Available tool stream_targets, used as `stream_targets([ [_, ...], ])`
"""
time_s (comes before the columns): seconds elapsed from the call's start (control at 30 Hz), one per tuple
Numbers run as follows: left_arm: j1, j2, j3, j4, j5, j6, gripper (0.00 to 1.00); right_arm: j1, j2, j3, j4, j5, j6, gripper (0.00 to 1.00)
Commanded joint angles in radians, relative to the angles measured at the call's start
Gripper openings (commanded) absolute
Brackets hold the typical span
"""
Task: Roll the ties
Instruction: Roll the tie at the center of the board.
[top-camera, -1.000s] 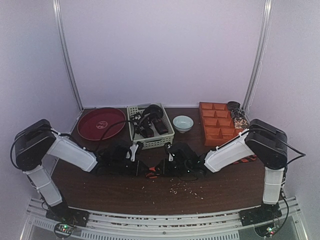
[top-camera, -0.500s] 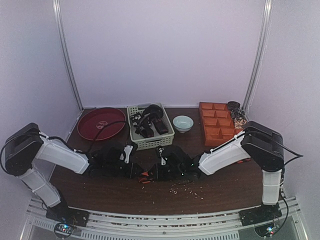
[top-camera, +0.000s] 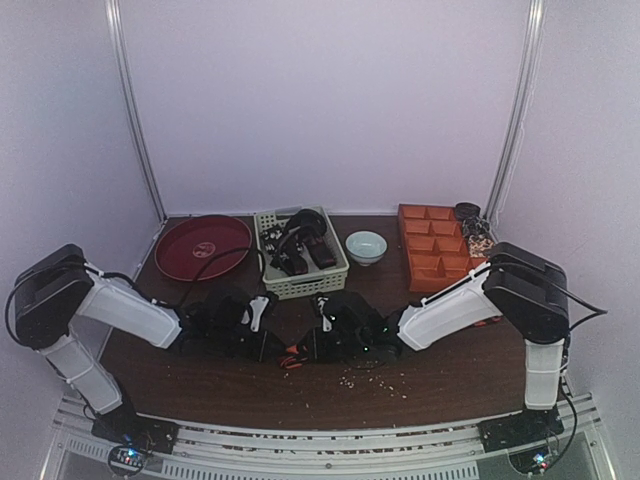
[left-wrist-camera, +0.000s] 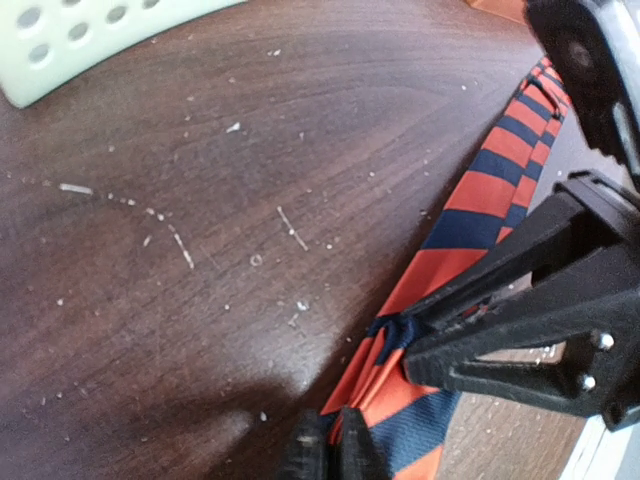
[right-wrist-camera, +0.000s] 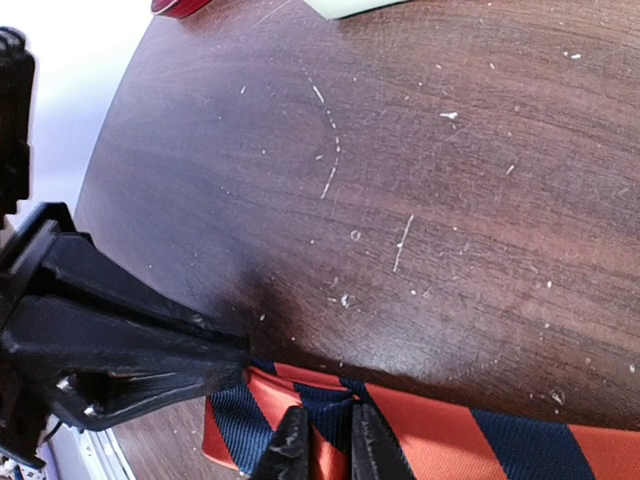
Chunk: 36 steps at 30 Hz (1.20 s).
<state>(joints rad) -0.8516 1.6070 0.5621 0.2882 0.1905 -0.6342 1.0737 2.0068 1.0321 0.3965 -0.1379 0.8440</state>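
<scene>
2 pincers meet on the orange-and-navy striped tie (left-wrist-camera: 480, 190) lying on the dark wooden table (left-wrist-camera: 180, 250): left gripper (left-wrist-camera: 327, 448) and right gripper (right-wrist-camera: 330, 435) both clench its fabric.

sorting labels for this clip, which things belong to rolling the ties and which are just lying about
job: striped tie, left end effector, right end effector (both pinching it)

lying about: red plate, basket with unclear dark contents, bowl, orange tray
</scene>
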Motion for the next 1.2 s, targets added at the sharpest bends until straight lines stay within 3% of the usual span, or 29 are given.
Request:
stream_targets([
  [0.0,0.003,-0.076,-0.018,-0.025,-0.029,-0.012,0.13,0.005,-0.002,-0.020,-0.053,0.003,-0.011,0.15],
  [0.1,0.002,-0.134,-0.048,-0.076,-0.069,-0.067,0.13,0.009,-0.002,-0.041,-0.034,-0.005,-0.003,0.15],
  [0.27,-0.018,-0.191,-0.152,-0.070,-0.072,-0.166,0.00,0.008,-0.011,-0.048,-0.030,0.003,-0.011,0.15],
  [0.63,-0.058,-0.115,-0.199,0.135,-0.027,-0.212,0.00,0.008,-0.022,-0.039,-0.055,0.015,-0.023,0.16],
  [0.9,-0.066,-0.052,-0.188,0.235,0.003,-0.222,0.00,0.005,-0.053,-0.048,-0.087,0.056,-0.037,0.23],
  [1.17,-0.066,-0.055,-0.170,0.271,-0.005,-0.213,0.00,0.000,-0.057,-0.051,-0.086,0.066,-0.043,0.18],
])
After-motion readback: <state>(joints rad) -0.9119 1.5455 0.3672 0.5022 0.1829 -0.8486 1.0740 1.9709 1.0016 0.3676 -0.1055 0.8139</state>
